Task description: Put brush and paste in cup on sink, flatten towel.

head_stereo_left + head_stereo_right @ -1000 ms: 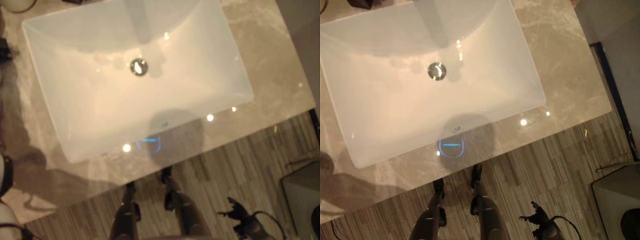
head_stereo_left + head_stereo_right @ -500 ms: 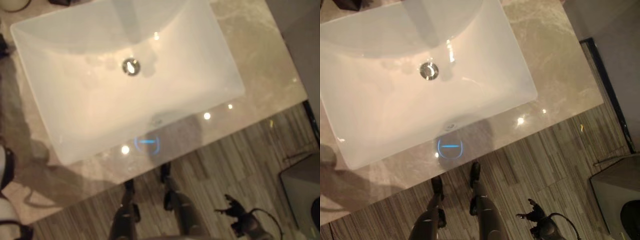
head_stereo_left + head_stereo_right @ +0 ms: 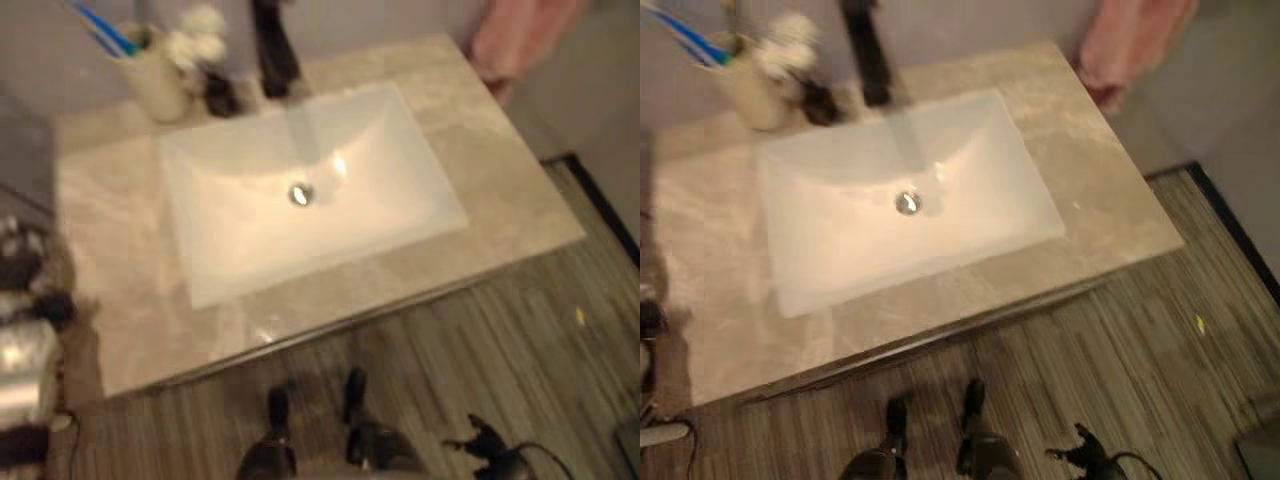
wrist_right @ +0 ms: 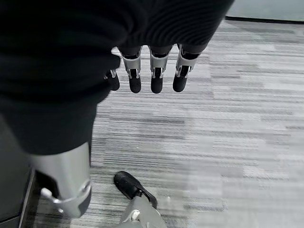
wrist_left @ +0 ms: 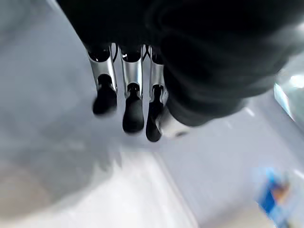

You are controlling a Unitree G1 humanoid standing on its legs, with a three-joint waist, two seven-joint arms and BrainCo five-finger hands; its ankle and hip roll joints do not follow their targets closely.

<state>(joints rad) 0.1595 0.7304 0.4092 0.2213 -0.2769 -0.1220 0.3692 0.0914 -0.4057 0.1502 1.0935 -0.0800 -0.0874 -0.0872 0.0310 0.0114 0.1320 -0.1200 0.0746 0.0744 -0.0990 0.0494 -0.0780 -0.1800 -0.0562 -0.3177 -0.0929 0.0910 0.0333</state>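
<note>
A cream cup [image 3: 155, 85] stands at the back left of the marble counter [image 3: 500, 190], behind the white sink basin [image 3: 300, 200]. A blue brush [image 3: 105, 30] sticks up out of the cup. I cannot make out the paste. A pink towel [image 3: 1130, 45] hangs at the back right, past the counter's corner. My right hand [image 4: 156, 76] hangs low over the striped floor, open and holding nothing; it also shows as the right hand [image 3: 487, 440] below the counter edge. My left hand [image 5: 133, 95] is nearly closed, with nothing in it.
A dark tap [image 3: 272, 50] rises behind the basin. Next to the cup sits a small dark pot [image 3: 220, 95] with white flowers [image 3: 195, 45]. The counter's front edge [image 3: 400, 305] runs across above the striped floor [image 3: 520, 340].
The camera has pulled back and tilted up, so the cup, the tap and the towel have come into view. My left hand has moved; my right hangs as before.
</note>
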